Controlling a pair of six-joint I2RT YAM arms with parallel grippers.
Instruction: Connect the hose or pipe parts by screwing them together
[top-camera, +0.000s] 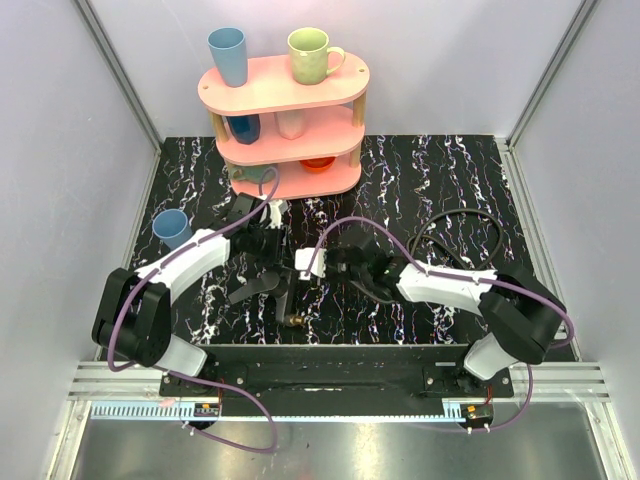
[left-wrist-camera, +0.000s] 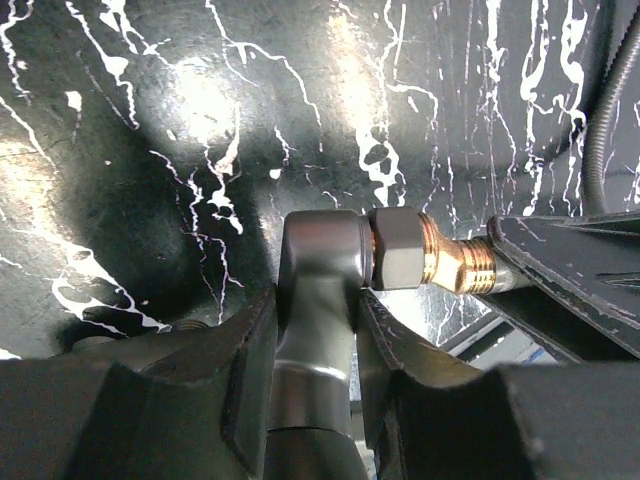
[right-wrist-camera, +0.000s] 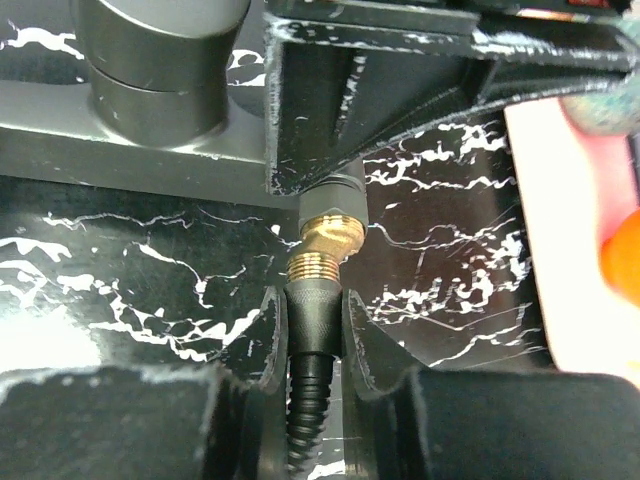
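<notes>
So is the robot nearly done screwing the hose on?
Not yet. Done: both parts are gripped and lined up. The left gripper clamps the grey nozzle, and the right gripper clamps the hose. In hand: the hose's brass threads meet the nozzle's grey nut. Left: bare threads show, so it probably needs twisting tight.

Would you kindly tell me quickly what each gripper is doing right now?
Left gripper: closed on the grey nozzle piece.
Right gripper: closed on the black hose at its end.
</notes>
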